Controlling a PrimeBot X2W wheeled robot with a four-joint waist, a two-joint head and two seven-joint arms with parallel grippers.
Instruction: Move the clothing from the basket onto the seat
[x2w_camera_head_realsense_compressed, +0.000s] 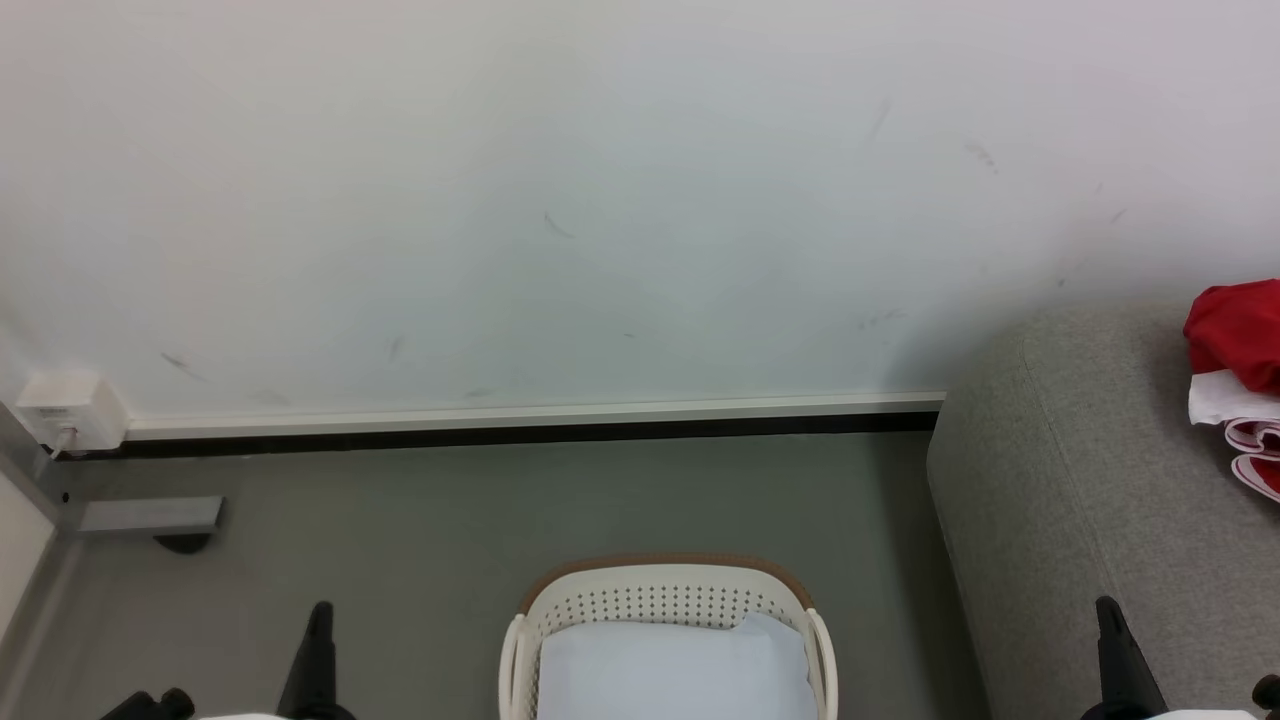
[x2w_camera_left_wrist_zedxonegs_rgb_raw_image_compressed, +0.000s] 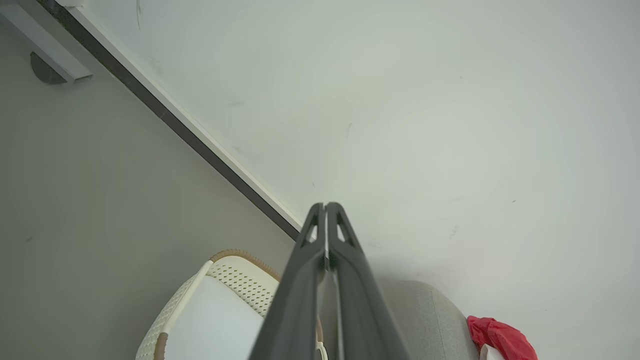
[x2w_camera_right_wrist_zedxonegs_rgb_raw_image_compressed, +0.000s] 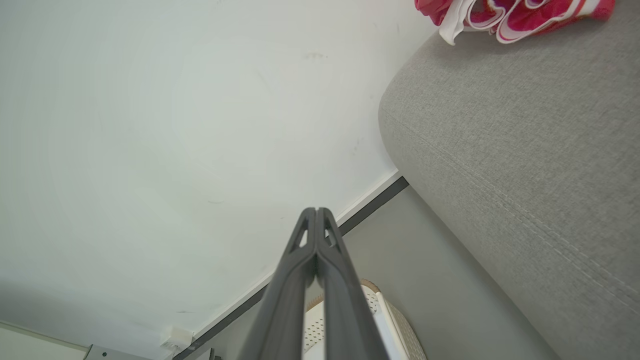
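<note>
Head view shows the red clothing (x2w_camera_head_realsense_compressed: 1236, 330) already on the seat (x2w_camera_head_realsense_compressed: 1060, 500), a pale cloth (x2w_camera_head_realsense_compressed: 670, 670) seemingly left in the basket (x2w_camera_head_realsense_compressed: 665, 568), and left gripper (x2w_camera_left_wrist_zedxonegs_rgb_raw_image_compressed: 326, 207) and right gripper (x2w_camera_right_wrist_zedxonegs_rgb_raw_image_compressed: 316, 212) both closed, empty.

My left gripper (x2w_camera_head_realsense_compressed: 320, 615) sits low at about seven o'clock in the head view. Its dark fingers are pressed together and point up, leaning slightly toward one o'clock. My right gripper (x2w_camera_head_realsense_compressed: 1108, 612) mirrors it at about five o'clock, leaning slightly toward eleven. Along my left wrist, the fingers (x2w_camera_left_wrist_zedxonegs_rgb_raw_image_compressed: 350, 270) meet at the tips, with a thin slit lower down. Along my right wrist, the fingers (x2w_camera_right_wrist_zedxonegs_rgb_raw_image_compressed: 295, 270) likewise close tip to tip.
</note>
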